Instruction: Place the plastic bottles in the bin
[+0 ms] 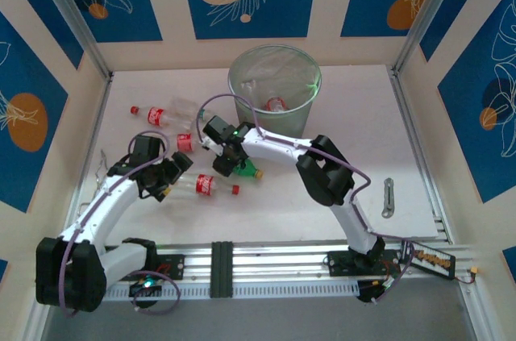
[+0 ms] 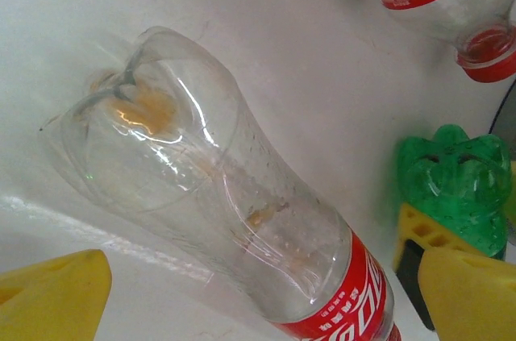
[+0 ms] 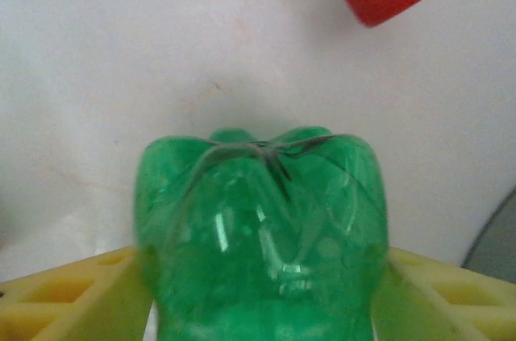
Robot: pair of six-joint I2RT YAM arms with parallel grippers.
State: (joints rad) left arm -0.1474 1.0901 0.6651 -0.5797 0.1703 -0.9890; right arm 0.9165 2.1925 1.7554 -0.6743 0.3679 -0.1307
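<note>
Red-label bottles, counted: four. Three lie on the worktop [image 1: 355, 115]: the far bottle [image 1: 157, 118] at the left, the middle bottle [image 1: 184, 142], and the near bottle [image 1: 205, 185]. The fourth bottle [image 1: 276, 104] is inside the bin [image 1: 242, 83]. There is one green bottle [image 1: 251, 170], so five bottles are sure. A clear shape [image 1: 187, 107] is just right of the far bottle; I cannot tell if it is one more bottle. There is one bin. The arms are two: left arm [image 1: 105, 204] and right arm [image 1: 322, 176]. One grey strip [image 1: 388, 197] lies at the right.
</note>
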